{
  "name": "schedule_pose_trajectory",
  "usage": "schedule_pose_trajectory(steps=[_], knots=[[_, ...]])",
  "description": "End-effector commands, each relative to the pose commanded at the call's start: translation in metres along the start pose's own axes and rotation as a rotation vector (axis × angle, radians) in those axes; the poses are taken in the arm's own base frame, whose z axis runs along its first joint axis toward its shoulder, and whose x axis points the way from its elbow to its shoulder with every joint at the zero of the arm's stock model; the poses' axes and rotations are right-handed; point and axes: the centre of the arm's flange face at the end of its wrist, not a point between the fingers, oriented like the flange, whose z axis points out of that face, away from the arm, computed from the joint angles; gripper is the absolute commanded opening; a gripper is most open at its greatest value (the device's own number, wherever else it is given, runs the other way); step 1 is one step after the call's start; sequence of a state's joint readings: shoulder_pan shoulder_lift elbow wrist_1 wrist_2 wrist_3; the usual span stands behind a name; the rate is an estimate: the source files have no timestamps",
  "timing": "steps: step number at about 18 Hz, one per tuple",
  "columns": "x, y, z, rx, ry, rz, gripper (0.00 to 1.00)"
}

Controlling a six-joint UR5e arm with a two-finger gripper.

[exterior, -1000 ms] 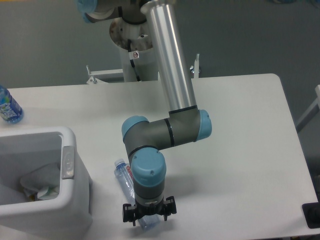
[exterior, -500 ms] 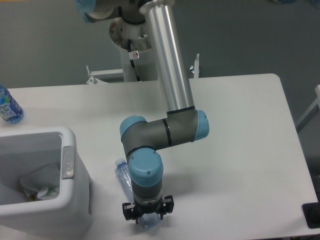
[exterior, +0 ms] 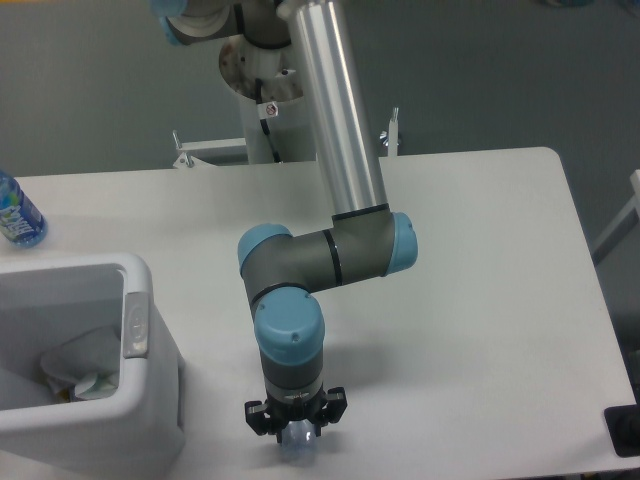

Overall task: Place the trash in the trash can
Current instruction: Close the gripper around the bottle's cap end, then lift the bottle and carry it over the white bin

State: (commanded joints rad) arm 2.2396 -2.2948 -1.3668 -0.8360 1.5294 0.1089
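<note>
The gripper [exterior: 296, 432] pointed straight down near the front edge of the table [exterior: 480, 300], and its black fingers showed plainly below the wrist, closed in around the end of the bottle. Only a pale, bluish end of the clear bottle [exterior: 297, 446] showed just below the black gripper body; the rest of the bottle, label and cap included, was covered by the arm [exterior: 330, 150]. Whether the bottle lay on the table or was lifted off it was not clear.

Above the gripper, the blue-capped wrist joint stood upright, the grey forearm links bent back to a second blue joint, and the long silver tube rose toward the base at the top of the view.

Half a second earlier the bottle's neck and cap had shown to the left of the wrist; by this moment they no longer showed beside it.

The trash can [exterior: 150, 400] stood at the left front, cut off by the frame edge, with the whitish wrapper [exterior: 85, 362] crumpled inside. A blue-labelled bottle [exterior: 17, 215] stood at the far left, partly cropped.
</note>
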Motion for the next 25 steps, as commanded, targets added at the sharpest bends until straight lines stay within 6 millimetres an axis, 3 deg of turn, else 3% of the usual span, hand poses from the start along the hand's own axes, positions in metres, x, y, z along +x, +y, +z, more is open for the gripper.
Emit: schedule_pose_trajectory(steps=[5, 7, 10, 13, 15, 21, 25], knots=[[-0.009, -0.013, -0.020, 0.042, -0.004, -0.009, 0.58], [-0.013, -0.015, -0.026, 0.051, -0.005, -0.014, 0.51], [-0.013, -0.016, -0.031, 0.058, -0.009, -0.012, 0.51], [-0.029, -0.023, -0.054, 0.094, -0.013, -0.016, 0.51], [-0.044, -0.029, -0.082, 0.138, -0.019, -0.032, 0.51], [-0.089, -0.081, -0.237, 0.435, 0.069, -0.206, 0.51], [-0.082, -0.082, -0.308, 0.570, 0.115, -0.205, 0.51]])
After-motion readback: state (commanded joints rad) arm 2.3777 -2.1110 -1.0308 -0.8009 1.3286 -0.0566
